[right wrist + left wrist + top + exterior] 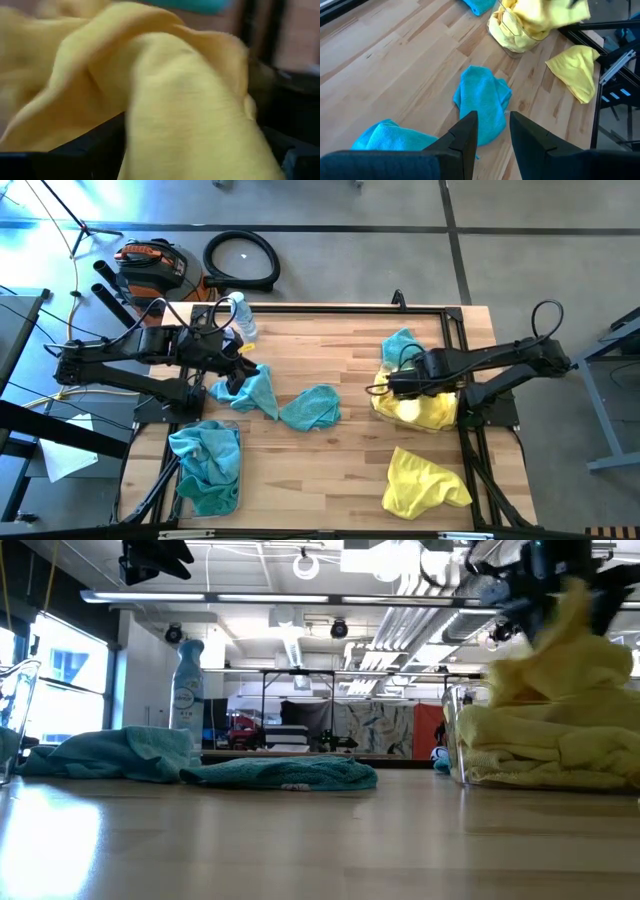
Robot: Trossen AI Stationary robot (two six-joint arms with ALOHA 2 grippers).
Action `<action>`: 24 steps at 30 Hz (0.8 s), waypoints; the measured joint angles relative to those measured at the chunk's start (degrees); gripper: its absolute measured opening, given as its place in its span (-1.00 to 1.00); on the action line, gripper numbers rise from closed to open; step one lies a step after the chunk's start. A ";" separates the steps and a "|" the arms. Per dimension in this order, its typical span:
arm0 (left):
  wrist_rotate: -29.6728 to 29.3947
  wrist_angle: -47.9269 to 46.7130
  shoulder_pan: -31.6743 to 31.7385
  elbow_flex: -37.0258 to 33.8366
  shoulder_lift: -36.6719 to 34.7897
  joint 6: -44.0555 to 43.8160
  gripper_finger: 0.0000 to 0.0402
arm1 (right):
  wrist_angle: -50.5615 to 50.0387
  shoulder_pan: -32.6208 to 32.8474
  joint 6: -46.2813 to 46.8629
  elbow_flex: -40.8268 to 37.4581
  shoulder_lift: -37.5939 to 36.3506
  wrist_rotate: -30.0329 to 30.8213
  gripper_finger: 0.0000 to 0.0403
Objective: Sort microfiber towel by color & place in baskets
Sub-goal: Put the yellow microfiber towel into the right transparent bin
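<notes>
Two teal towels [300, 402] lie mid-table under the left tool [492, 131], fingers narrowly apart. Right tool [385, 386] grips a yellow towel [565, 645] over the yellow-filled basket [455, 740].

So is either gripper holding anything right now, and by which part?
The right gripper holds a fuzzy yellow microfiber towel over the clear plastic basket; the grip point is hidden. The left gripper is open and empty.

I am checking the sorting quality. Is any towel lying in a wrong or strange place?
Yes. One teal towel lies at the far side of the yellow-filled basket, against the yellow pile, so the colours meet there. Whether it is inside the basket cannot be told.
</notes>
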 joint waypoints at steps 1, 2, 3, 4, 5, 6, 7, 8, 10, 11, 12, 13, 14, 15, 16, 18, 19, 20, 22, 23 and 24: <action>-0.02 0.00 -0.25 0.00 0.00 -0.04 -0.50 | -2.55 -0.19 1.59 -0.06 0.07 -1.18 0.55; 0.01 -0.01 -0.52 0.00 -0.02 -0.03 -0.50 | -2.73 -0.16 1.77 -0.08 0.01 -1.13 0.55; 0.00 0.00 -0.78 0.00 0.00 0.04 -0.50 | -1.01 0.37 1.00 -0.08 -0.31 0.02 0.55; 0.00 -0.01 -1.04 0.00 -0.01 0.05 -0.50 | 2.14 1.06 -0.33 -0.11 -0.92 2.05 0.55; 0.00 -0.02 -1.24 0.00 -0.01 0.06 -0.50 | 5.98 1.57 -1.85 -0.06 -1.56 3.94 0.55; -0.06 0.01 -1.46 0.00 -0.01 0.07 -0.50 | 9.68 1.97 -3.31 -0.02 -2.22 5.67 0.55; -0.08 0.01 -1.59 0.00 0.00 0.07 -0.50 | 12.06 2.17 -3.90 -0.02 -2.71 6.07 0.55; -0.13 -0.01 -1.69 0.00 0.00 0.09 -0.50 | 12.91 2.03 -4.05 0.02 -3.03 6.07 0.55; -0.28 0.04 -1.72 0.00 0.00 0.13 -0.50 | 9.61 1.53 -0.95 0.04 -3.21 4.76 0.55; -0.28 0.02 -1.72 0.00 0.00 0.15 -0.50 | 6.92 1.36 1.05 0.02 -3.21 3.49 0.55; -0.30 0.04 -1.72 0.00 0.00 0.17 -0.50 | 4.64 1.25 2.48 -0.02 -3.23 2.55 0.55; -0.31 0.03 -1.72 0.00 0.00 0.18 -0.50 | 3.31 1.23 3.38 -0.02 -3.27 2.24 0.55; -0.31 0.02 -1.72 0.00 0.00 0.18 -0.50 | 2.92 1.39 3.72 -0.02 -3.28 2.02 0.55; -0.32 0.02 -1.72 0.00 0.00 0.18 -0.50 | 2.93 1.73 3.78 -0.02 -3.38 1.92 0.55; -0.32 0.02 -1.72 0.00 0.00 0.18 -0.50 | 3.12 2.03 3.75 -0.04 -3.75 1.89 0.55; -0.33 0.02 -1.72 0.00 0.00 0.18 -0.50 | 2.83 2.43 3.52 0.43 -4.34 1.94 0.55; -0.33 0.02 -1.72 0.00 0.00 0.19 -0.50 | 2.61 2.69 3.51 1.11 -4.48 2.57 0.55; -0.33 0.03 -1.72 0.00 0.00 0.20 -0.50 | 2.52 2.87 3.52 2.02 -4.72 3.70 0.55; -0.33 0.02 -1.72 0.00 0.00 0.20 -0.50 | 0.95 3.13 3.81 4.77 -5.25 6.34 0.55; -0.33 0.02 -1.72 0.00 0.00 0.20 -0.50 | -0.50 3.15 4.62 6.43 -5.30 7.45 0.55; -0.37 0.02 -1.72 0.00 0.00 0.20 -0.50 | -1.98 3.13 5.25 8.21 -5.29 8.68 0.55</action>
